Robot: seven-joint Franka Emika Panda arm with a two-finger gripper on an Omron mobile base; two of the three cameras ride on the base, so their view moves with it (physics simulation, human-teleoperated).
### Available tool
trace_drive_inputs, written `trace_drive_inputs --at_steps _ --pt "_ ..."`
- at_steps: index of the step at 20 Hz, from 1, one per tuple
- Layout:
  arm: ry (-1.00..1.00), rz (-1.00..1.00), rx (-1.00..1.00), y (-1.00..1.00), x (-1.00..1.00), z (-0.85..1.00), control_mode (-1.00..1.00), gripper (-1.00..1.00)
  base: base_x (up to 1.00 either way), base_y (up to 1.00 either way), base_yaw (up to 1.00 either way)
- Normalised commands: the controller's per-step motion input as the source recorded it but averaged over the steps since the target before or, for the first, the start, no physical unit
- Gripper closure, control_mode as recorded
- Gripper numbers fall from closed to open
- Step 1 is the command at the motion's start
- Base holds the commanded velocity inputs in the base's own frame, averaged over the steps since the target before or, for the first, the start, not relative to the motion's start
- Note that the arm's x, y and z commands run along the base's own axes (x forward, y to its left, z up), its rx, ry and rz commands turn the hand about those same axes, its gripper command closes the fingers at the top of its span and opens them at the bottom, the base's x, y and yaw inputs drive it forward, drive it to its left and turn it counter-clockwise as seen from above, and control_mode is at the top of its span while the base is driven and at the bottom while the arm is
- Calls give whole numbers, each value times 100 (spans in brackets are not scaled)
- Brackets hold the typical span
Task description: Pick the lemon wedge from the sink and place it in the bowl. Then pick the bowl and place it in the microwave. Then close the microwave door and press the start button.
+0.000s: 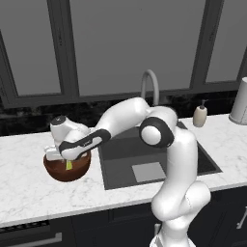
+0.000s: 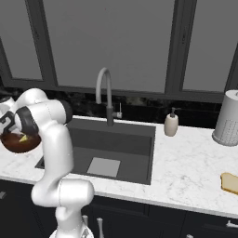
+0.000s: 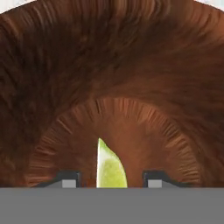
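Now gripper (image 3: 108, 180) low inside bowl (image 3: 109, 65)

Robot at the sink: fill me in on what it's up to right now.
The white arm is reaching left of the sink, with its gripper down inside the brown bowl on the marble counter. The lemon wedge sits between the two fingertips, which stand apart on either side of it over the bowl's floor. The wedge is in the bowl, so the first step looks done or nearly so; the bowl itself has not been picked up yet.
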Motion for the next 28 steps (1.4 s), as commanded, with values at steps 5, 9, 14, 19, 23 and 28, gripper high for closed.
trace_drive_inputs --at_steps 5,9,14,19,23,28 --pt "0 0 -1 0 18 -6 -100 -100 0 0 0" --pt "0 -2 0 0 -5 15 -100 -100 0 0 0" --pt "0 -7 0 -5 -20 21 -100 -100 0 0 0" --pt "6 -8 0 -18 -3 0 -100 -100 0 0 0" --pt "0 -9 1 -36 -40 28 -100 -100 0 0 0" --pt "0 -8 1 -34 -25 30 -100 -100 0 0 0"
